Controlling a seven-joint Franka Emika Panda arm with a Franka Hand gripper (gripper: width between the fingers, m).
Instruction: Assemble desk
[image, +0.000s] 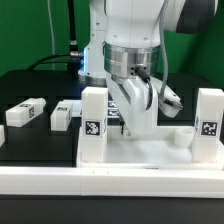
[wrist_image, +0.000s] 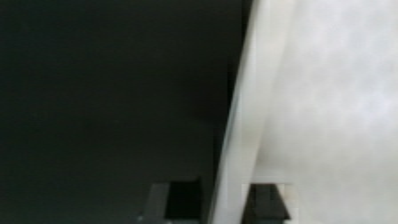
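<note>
Gripping fingers (wrist_image: 178, 200): from my remote station I saw two dark tips, one on each side of a thin white strip. They were pinching it as far as the blurred wrist view let me judge.
Gripper (image: 135, 130): it was down at the far edge of the tabletop, between the two standing legs, with the arm rising straight above it.
Tabletop (image: 150, 152): this white tray lay flat on the black surface (image: 30, 140), close to the exterior camera. Its far rim was the strip I took to be between the fingers.
Wrist view: I saw the white tabletop (wrist_image: 338, 100) on one side of the strip and the black surface (wrist_image: 107, 100) on the other.
Standing legs: one leg (image: 93, 112) stood upright at the near corner on the exterior view's left. Another leg (image: 209, 115) stood at the near corner on the exterior view's right. Each had a tag facing me.
Corner socket (image: 180, 137): I saw a low round stub toward the far corner on the exterior view's right, with nothing in it.
Loose legs: two lay on their sides on the surface off the exterior view's left. The outer one (image: 27, 112) and the inner one (image: 65, 113) were apart from each other and from the tabletop.
</note>
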